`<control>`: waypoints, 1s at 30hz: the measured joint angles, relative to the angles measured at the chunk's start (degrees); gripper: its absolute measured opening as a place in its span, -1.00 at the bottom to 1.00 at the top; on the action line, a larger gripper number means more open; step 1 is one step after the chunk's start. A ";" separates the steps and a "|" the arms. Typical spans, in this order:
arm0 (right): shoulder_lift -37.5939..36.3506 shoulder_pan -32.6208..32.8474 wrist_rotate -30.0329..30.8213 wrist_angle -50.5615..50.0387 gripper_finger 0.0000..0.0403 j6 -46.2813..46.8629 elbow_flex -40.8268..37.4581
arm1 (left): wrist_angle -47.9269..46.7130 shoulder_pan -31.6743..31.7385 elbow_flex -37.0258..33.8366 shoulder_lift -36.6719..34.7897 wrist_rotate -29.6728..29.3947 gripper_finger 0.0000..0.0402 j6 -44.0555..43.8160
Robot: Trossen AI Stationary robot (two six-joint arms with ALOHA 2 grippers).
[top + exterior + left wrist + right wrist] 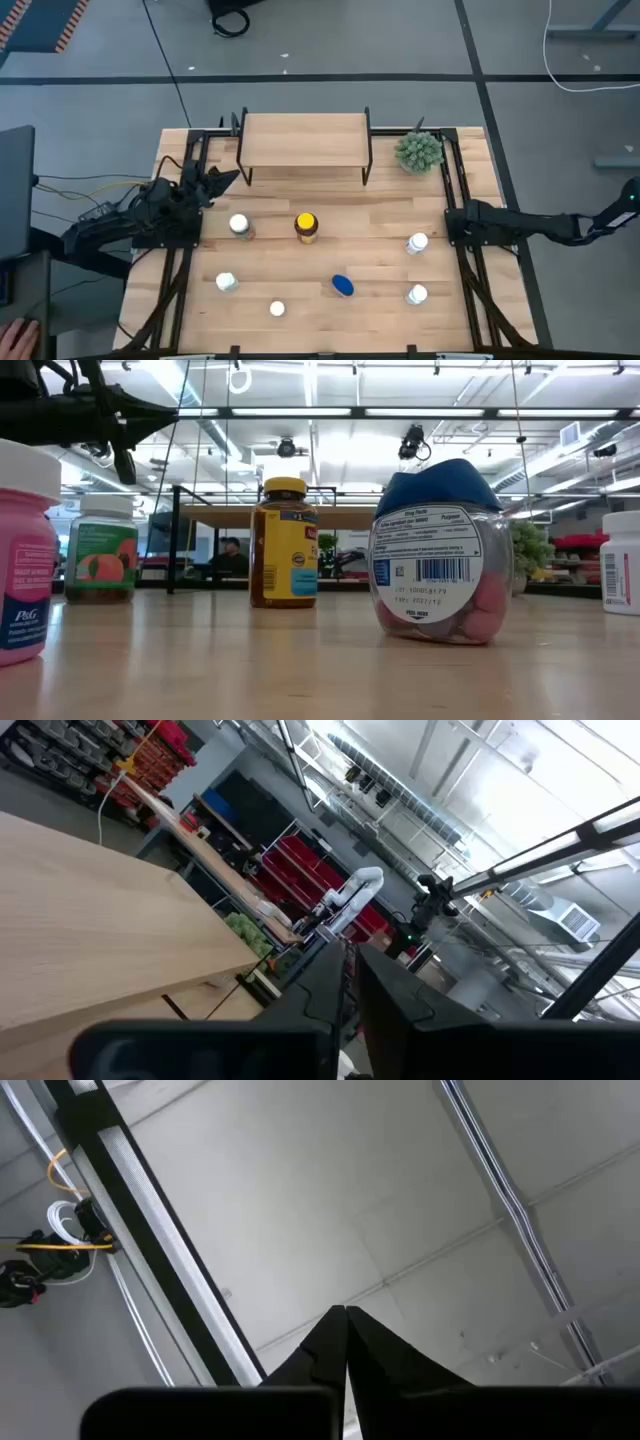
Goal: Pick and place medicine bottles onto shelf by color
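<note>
Several medicine bottles stand upright on their bases on the wooden table. Among them are an amber one with a yellow cap (306,226) (285,545), a squat blue-lidded one (343,286) (440,550), a pink-labelled one (20,560) and white-capped ones (239,225) (417,243). The light-wood shelf (305,140) (100,940) stands on black legs at the table's far side, with nothing on it. My left gripper (228,178) (355,965) hovers shut near the shelf's left legs. Well beyond the table's right edge my right gripper (452,222) (345,1330) is shut. Neither touches anything.
A green spiky potted plant (418,150) stands right of the shelf. Black frame rails (170,280) run along the table's left and right sides. Bare wood lies between the shelf and the bottles. A person's hand (15,335) shows at the near left, off the table.
</note>
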 joint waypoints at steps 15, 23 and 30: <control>0.00 -0.02 0.00 0.00 -0.91 0.00 0.02 | -0.01 0.02 -0.01 0.00 0.01 -0.83 0.01; -0.01 -0.01 0.00 -0.01 -0.91 0.00 0.02 | 0.00 0.02 -0.01 0.02 -0.01 -0.83 0.01; 0.00 0.00 0.00 0.00 -0.91 0.00 0.02 | 0.00 0.02 0.00 0.02 -0.01 -0.85 0.01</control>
